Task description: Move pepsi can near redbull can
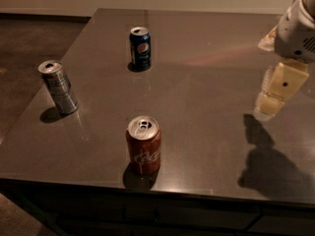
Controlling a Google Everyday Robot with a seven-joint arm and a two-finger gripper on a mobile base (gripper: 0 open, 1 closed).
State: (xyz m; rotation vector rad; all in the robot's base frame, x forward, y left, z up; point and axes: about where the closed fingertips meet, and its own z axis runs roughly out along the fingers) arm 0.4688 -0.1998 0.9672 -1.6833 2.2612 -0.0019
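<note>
The pepsi can [140,48], dark blue with a round logo and silver top, stands upright at the back middle of the table. The redbull can [58,87], slim and silver-grey, stands upright near the table's left edge. My gripper [273,96] hangs above the right side of the table, far to the right of both cans, with nothing seen in it. Its shadow lies on the table below it.
A red-brown cola can [143,145] stands upright near the front edge, in front of the pepsi can and closer to me. The dark table [206,82] ends at the left and front, with floor [29,38] beyond the left edge.
</note>
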